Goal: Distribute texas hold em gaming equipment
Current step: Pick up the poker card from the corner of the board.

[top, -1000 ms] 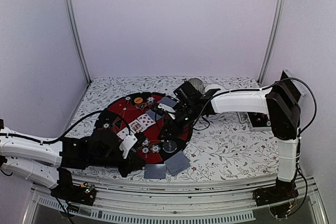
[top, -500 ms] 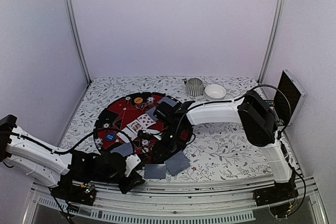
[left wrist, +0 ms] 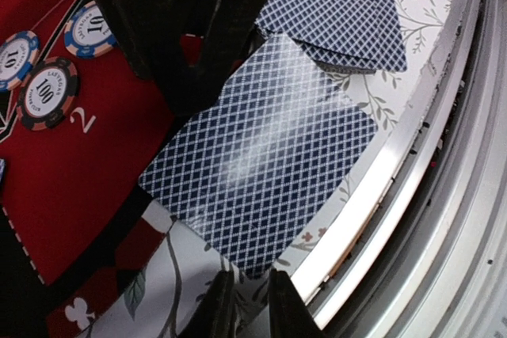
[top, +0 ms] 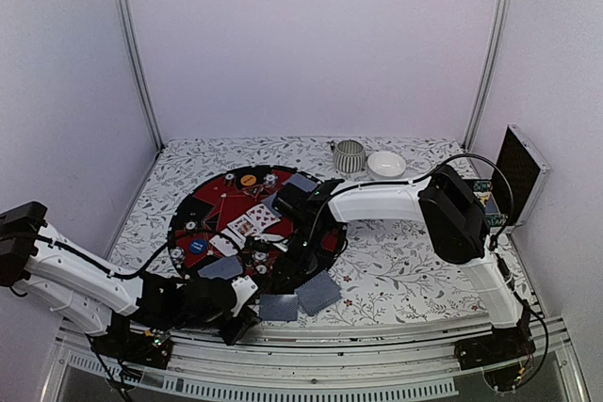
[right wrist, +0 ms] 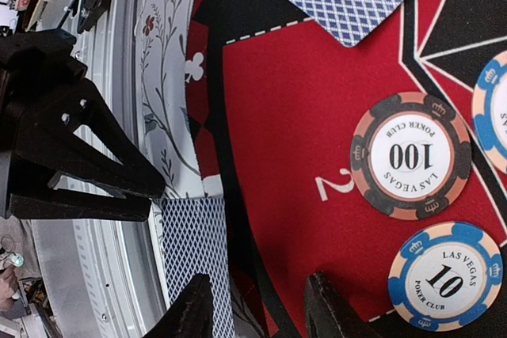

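Grey-blue-backed cards lie at the near table edge: one single card (top: 278, 306) (left wrist: 261, 172) and an overlapping pair (top: 318, 291) (left wrist: 341, 5). Another back-up card (top: 221, 268) rests on the mat's near left, and face-up cards (top: 252, 223) lie mid-mat. A black-and-orange 100 chip (right wrist: 410, 156) (left wrist: 49, 93) and blue 10 chips (right wrist: 445, 276) (left wrist: 89, 29) sit on the red felt. My left gripper (top: 237, 315) (left wrist: 247, 306) hovers just short of the single card's corner, its jaws slightly open and empty. My right gripper (top: 298, 268) (right wrist: 261, 310) points down over the mat's near rim, open, holding nothing.
The round red-and-black mat (top: 221, 197) fills the table's left middle. A ribbed grey cup (top: 350, 155) and a white bowl (top: 386, 165) stand at the back. A black case (top: 523, 171) leans at the right wall. The metal table rail (left wrist: 412, 156) runs beside the near cards.
My left arm pulled back off the mat to the near edge and its jaws parted; a card now shows on the mat's near left. The right gripper swung from the mat's middle right toward its near rim.
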Motion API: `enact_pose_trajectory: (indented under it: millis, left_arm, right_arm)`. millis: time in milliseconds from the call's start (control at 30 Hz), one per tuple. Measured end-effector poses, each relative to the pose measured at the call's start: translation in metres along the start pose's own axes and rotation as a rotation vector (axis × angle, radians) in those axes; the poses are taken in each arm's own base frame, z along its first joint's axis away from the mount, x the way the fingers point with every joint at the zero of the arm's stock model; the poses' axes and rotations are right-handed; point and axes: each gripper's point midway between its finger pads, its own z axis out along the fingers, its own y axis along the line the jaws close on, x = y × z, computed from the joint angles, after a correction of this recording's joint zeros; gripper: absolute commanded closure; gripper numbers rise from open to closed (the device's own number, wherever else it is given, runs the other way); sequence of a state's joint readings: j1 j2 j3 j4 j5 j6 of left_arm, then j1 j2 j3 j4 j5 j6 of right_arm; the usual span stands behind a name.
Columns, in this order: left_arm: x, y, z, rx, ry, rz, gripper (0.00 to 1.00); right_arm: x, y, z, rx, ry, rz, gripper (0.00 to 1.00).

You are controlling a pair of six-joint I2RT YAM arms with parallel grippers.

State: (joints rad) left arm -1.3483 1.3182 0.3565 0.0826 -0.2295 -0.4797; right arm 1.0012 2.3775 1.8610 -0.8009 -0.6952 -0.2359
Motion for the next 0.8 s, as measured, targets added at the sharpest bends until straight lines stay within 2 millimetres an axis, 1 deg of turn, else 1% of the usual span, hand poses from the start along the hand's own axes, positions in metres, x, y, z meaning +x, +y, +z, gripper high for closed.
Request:
enact_pose_trajectory:
  millis: [100, 333, 467, 533, 600, 700, 733, 800]
  left_arm:
    - [-0.001, 0.003, 0.000, -0.018, -0.008, -0.001, 0.82]
    - [-0.001, 0.007, 0.000, -0.039, -0.016, -0.003, 0.82]
    - [0.000, 0.009, 0.001, -0.045, -0.014, -0.002, 0.82]
    - [-0.001, 0.009, 0.001, -0.046, -0.016, -0.003, 0.82]
    - [-0.001, 0.009, 0.001, -0.047, -0.017, -0.003, 0.82]
    - [-0.001, 0.009, 0.001, -0.047, -0.017, -0.003, 0.82]
    - [-0.001, 0.009, 0.001, -0.047, -0.017, -0.003, 0.82]
    - [0.000, 0.009, 0.001, -0.048, -0.017, -0.003, 0.83]
  right_arm:
    - [0.001, 0.003, 0.001, -0.024, 0.000, 0.000, 0.59]
    - [0.005, 0.018, 0.008, -0.122, 0.008, 0.017, 0.60]
    - [0.007, 0.020, 0.011, -0.133, 0.015, 0.035, 0.65]
    - [0.007, 0.019, 0.012, -0.132, 0.016, 0.045, 0.70]
    - [0.006, 0.018, 0.013, -0.129, 0.016, 0.054, 0.78]
    - [0.007, 0.015, 0.015, -0.121, 0.019, 0.064, 0.95]
    - [0.007, 0.014, 0.016, -0.117, 0.021, 0.068, 0.97]
    - [0.009, 0.014, 0.019, -0.117, 0.027, 0.079, 0.98]
